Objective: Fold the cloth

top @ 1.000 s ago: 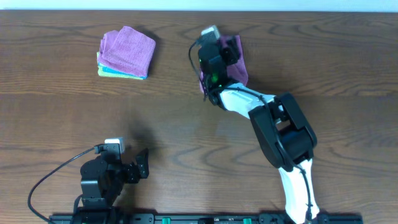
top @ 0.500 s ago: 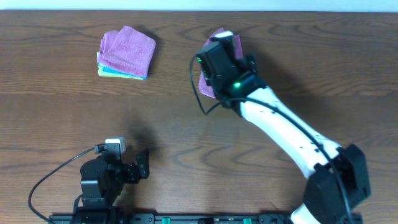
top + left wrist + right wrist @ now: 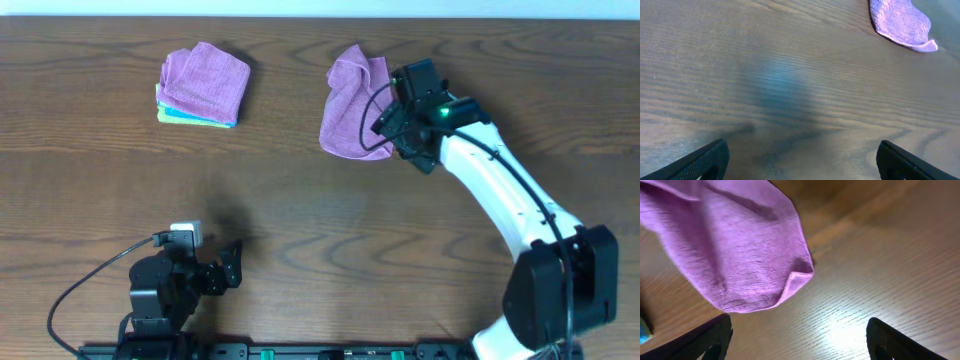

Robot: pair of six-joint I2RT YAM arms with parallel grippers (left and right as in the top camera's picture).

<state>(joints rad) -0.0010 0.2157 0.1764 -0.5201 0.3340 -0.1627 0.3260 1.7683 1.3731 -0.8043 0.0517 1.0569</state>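
Observation:
The purple cloth (image 3: 355, 100) lies rumpled and partly doubled over at the back middle of the table. My right gripper (image 3: 392, 128) hovers at its right edge, open, with nothing between its fingers. In the right wrist view a rounded corner of the cloth (image 3: 740, 245) lies on the table just ahead of the open right gripper (image 3: 797, 342), clear of both fingertips (image 3: 705, 340). My left gripper (image 3: 231, 267) rests open near the front left, far from the cloth. In the left wrist view the open left gripper (image 3: 802, 162) faces bare wood, and a purple cloth edge (image 3: 900, 22) shows at the top right.
A neat stack of purple, teal and yellow-green cloths (image 3: 205, 85) sits at the back left. A black cable (image 3: 90, 285) loops beside the left arm. The wooden table (image 3: 300, 200) runs between the two arms.
My right gripper has drawn off the cloth and swung to its right side, opening on the way. The cloth now lies uncovered. The left arm has not moved.

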